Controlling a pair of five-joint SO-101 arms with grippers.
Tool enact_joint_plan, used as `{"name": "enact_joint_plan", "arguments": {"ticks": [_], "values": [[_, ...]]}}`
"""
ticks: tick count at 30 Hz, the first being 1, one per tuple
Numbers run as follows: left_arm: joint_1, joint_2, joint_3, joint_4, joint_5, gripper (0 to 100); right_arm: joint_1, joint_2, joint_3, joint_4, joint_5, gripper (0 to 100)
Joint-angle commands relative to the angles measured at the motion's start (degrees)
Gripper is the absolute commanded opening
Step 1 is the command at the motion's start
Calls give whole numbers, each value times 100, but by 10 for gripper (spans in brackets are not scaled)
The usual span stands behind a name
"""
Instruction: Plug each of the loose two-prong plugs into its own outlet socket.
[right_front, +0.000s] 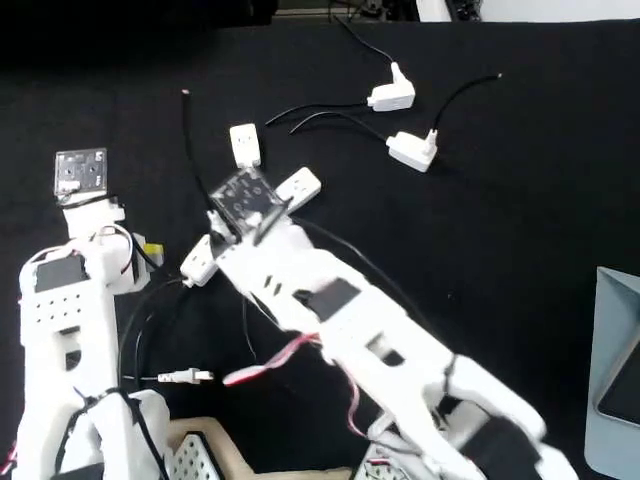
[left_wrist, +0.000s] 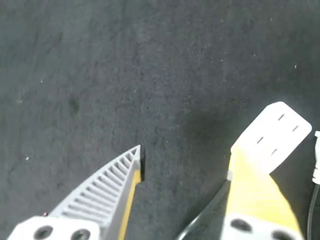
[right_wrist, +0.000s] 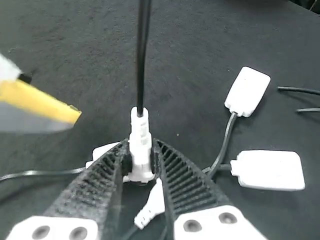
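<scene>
In the right wrist view my right gripper (right_wrist: 140, 161) is shut on a white two-prong plug (right_wrist: 139, 142) whose black cable (right_wrist: 143, 50) runs away from it. The plug stands upright over a white outlet socket (right_wrist: 102, 151); the fingers hide where they meet. Two more sockets (right_wrist: 247, 91) (right_wrist: 270, 170) lie beside it. In the high view the right arm (right_front: 300, 280) reaches to the socket (right_front: 198, 262) at centre left. My left gripper (left_wrist: 187, 157) is open over bare black cloth, with a white slotted block (left_wrist: 275, 131) at its yellow finger's tip. Two sockets with plugs (right_front: 392, 96) (right_front: 412, 150) already in them lie at the back.
A small white plug (right_front: 186, 377) on a thin cable lies near the front between the arms. Two free sockets (right_front: 245, 143) (right_front: 298, 187) sit just beyond the right arm's camera. A grey bin (right_front: 616, 370) stands at the right edge. Black cloth (right_front: 520, 220) covers the table.
</scene>
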Motion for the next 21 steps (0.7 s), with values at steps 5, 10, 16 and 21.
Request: {"name": "enact_joint_plan", "arguments": {"ticks": [5,10,16,21], "values": [[-57,-501,145,44,105,278,-88,1596,-664,-1389,404,12],[-57,-510,154,35,105,278,-97,2211,-673,-1960,466,11],[-57,-501,154,44,105,278,-176,2316,-673,-2066,457,11],[-57,-492,154,44,105,278,-264,2325,-664,-2119,211,11]]}}
